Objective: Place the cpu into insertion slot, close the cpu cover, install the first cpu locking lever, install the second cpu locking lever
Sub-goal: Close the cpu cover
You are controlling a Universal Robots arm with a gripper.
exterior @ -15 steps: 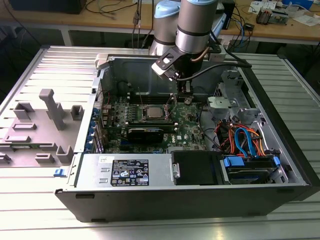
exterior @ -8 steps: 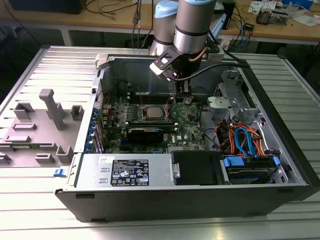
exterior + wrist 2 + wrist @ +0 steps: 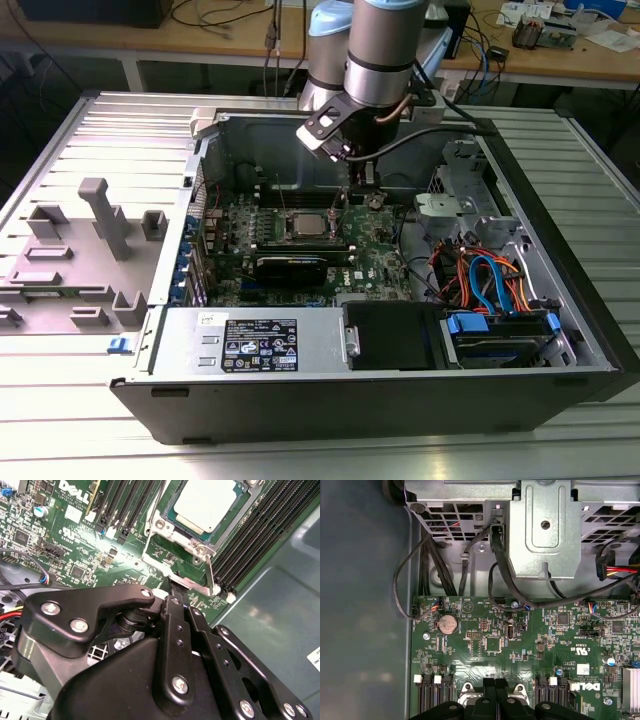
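Gripper (image 3: 181, 604) closed, beside cpu cover (image 3: 194, 544) edge — cpu (image 3: 205, 502) seated (cover down).

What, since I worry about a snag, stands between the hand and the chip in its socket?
No cable does. The hand hangs at the edge of the socket, where the chip already lies; only the socket's metal parts show between them. The cables lie away by the metal cage.

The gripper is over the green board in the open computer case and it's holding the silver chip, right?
No. In the second wrist view the silver chip lies inside the metal frame on the green board, apart from the gripper. The rest is right.
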